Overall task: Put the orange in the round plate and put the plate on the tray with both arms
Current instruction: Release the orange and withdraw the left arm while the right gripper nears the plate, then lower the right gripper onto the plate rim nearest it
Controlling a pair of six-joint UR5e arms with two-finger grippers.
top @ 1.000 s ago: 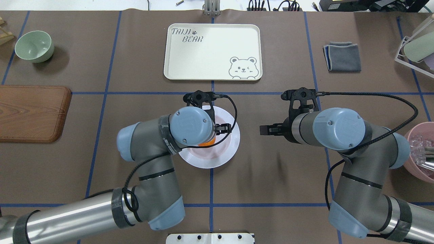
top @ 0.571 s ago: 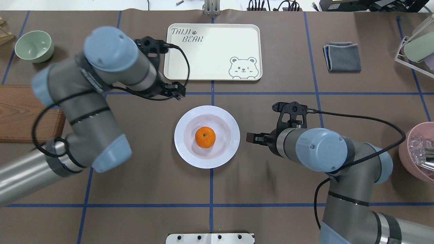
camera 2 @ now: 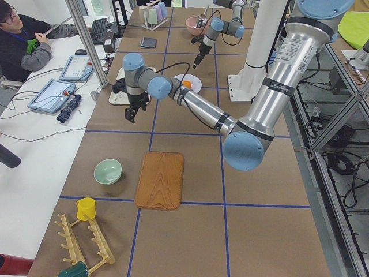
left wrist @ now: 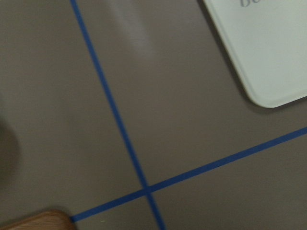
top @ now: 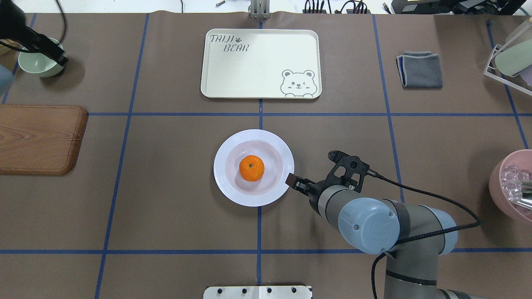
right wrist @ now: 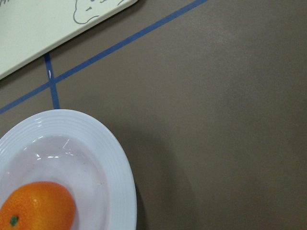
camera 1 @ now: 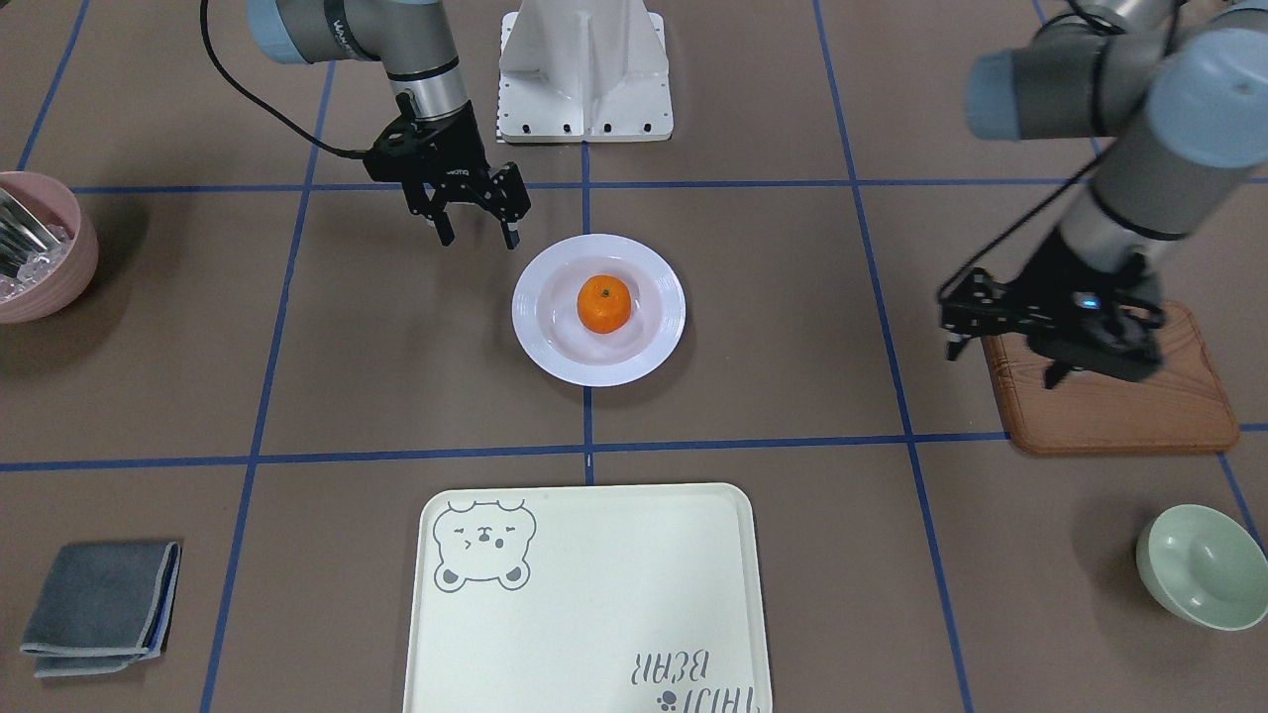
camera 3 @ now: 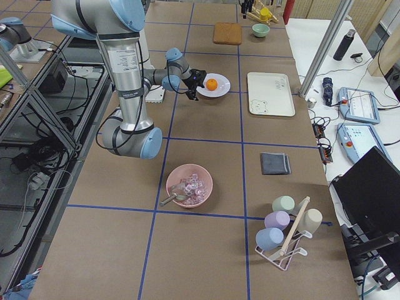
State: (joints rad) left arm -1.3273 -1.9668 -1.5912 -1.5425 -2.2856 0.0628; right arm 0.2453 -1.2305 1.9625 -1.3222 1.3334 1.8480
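Observation:
The orange (top: 251, 168) (camera 1: 604, 303) lies in the sunken centre of the round plate (top: 226, 189) (camera 1: 654, 356) at mid-table. My right gripper (camera 1: 479, 238) (top: 293, 181) hangs open just off the plate's rim on the robot's right side, apart from it. The right wrist view shows that rim (right wrist: 115, 167) and the orange (right wrist: 36, 208). My left gripper (camera 1: 1001, 363) is raised and open far off to the robot's left, near the wooden board, holding nothing. The tray (top: 257, 70) (camera 1: 594, 594) lies bare beyond the plate; the left wrist view shows only one corner of the tray (left wrist: 268, 43).
A wooden board (top: 37, 139) and a pale-green bowl (camera 1: 1199, 564) sit on the robot's left. A folded grey cloth (top: 419, 69), a pink bowl (top: 511, 187) and a cup rack (top: 509, 58) sit on the right. A person sits at a side desk.
My left arm has lifted off the plate and swung far to the left, leaving the orange in the plate. My right gripper has moved in to the plate's rim.

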